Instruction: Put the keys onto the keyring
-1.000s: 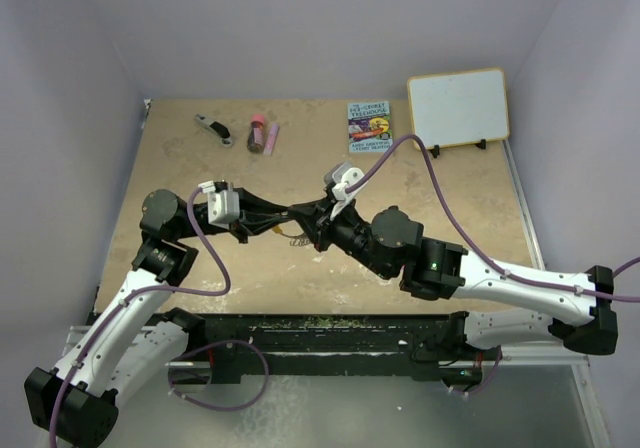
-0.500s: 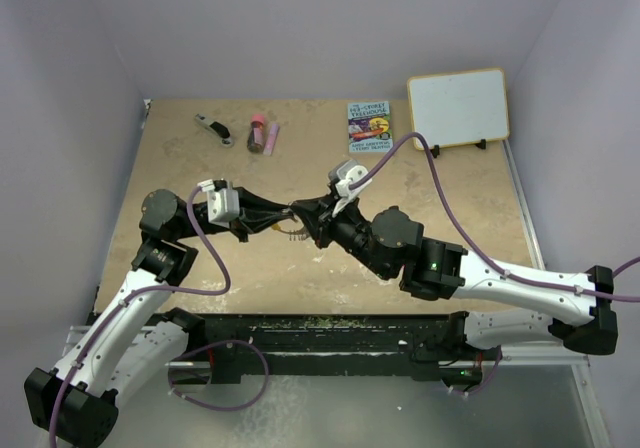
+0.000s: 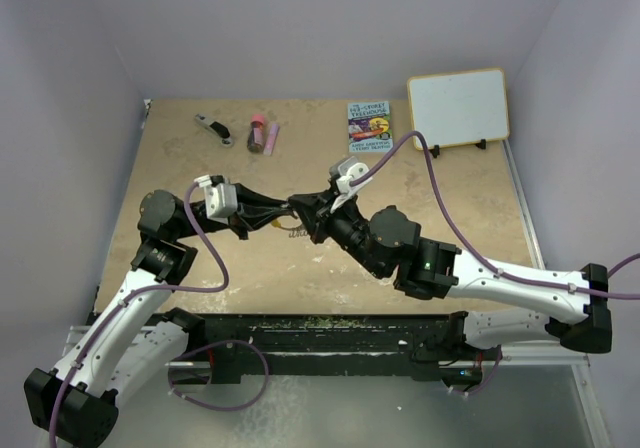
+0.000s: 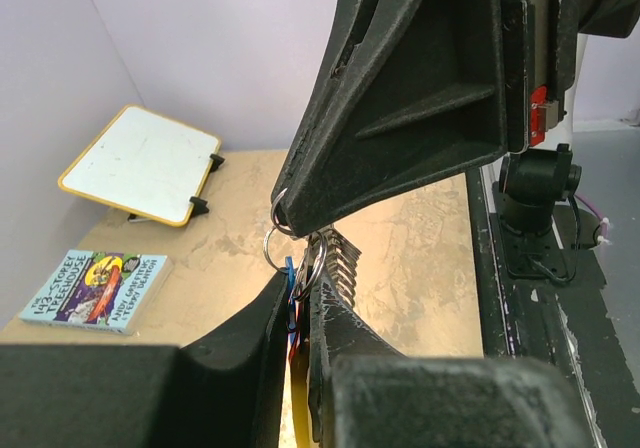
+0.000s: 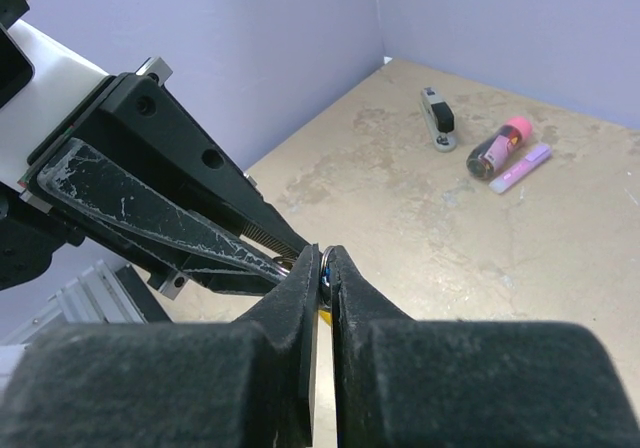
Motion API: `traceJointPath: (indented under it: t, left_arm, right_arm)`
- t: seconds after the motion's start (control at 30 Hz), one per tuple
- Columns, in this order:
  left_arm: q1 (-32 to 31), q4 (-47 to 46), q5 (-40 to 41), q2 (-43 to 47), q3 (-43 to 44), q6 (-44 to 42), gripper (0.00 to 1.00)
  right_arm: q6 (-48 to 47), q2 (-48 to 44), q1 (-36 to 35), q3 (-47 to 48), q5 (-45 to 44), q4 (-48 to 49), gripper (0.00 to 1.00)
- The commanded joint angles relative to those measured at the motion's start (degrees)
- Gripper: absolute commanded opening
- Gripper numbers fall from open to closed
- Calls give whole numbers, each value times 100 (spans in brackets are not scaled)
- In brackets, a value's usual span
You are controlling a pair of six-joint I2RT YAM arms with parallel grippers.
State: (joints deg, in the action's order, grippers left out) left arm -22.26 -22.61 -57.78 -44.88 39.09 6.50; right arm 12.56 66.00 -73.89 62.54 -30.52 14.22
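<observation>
Left wrist view puts the keyring (image 4: pixel 335 263) dead centre, held in the air above the table (image 3: pixel 470 218). Its coiled silver stretch hangs just past the left gripper (image 4: pixel 302 286), and its yellow stretch runs down into the slot between that gripper's fingers. The keys (image 4: pixel 292 303) sit in the same slot, blue tag above red. The left fingers are nearly together, clamped on this bundle, though which piece takes the pinch I cannot tell.

The right gripper (image 5: pixel 325 258) meets it tip to tip, squeezed onto a thin silver loop (image 4: pixel 277 240). Whether that loop belongs to the hoop or to a key is too small to judge.

I judge this to be the threading step, and both holds look slight. A small twist or pull from either arm could slip the loop out of the right fingertips. The keys could also slide from the left slot and drop to the table. The tips are nearly touching, so a push could jam them together.

Farther back lie a book (image 3: pixel 369 126) and a whiteboard (image 3: pixel 458 106), both well apart from the work.
</observation>
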Motion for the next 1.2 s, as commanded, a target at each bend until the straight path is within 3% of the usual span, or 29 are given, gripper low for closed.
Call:
traceJointPath:
  t: [0.0, 0.2, 0.37, 0.53, 0.63, 0.7, 0.8, 0.97, 1.17]
  left_arm:
    - [-77, -443, -353, 151, 292, 202, 3]
    - [-77, -426, -310, 156, 309, 184, 3]
    - [-79, -336, -381, 175, 370, 66, 12]
    - [-94, -438, -464, 126, 512, -39, 27]
    - [-144, -533, -524, 51, 741, -122, 47]
    - [-183, -597, -551, -18, 900, -123, 55]
    - [-207, -563, -584, -67, 993, -202, 62]
    - [-225, -328, -333, -148, 931, -639, 69]
    - [-276, -252, 382, -347, 810, -1215, 79]
  right_arm:
    - [36, 44, 50, 15, -307, 504, 2]
    - [27, -27, 49, -42, -552, 549, 0]
    - [-169, -356, 50, -691, -674, 1256, 0]
    - [-809, -703, 50, -1314, -427, 2488, 0]
    - [-1157, -725, 50, -1526, -209, 3110, 0]
    - [-1416, -663, 50, -1609, -83, 3574, 0]
    - [-1685, -541, 50, -1668, 90, 4262, 0]
    - [-1842, -434, 50, -1607, 379, 4598, 0]
    - [-1976, -494, 49, -1705, 691, 5097, 0]
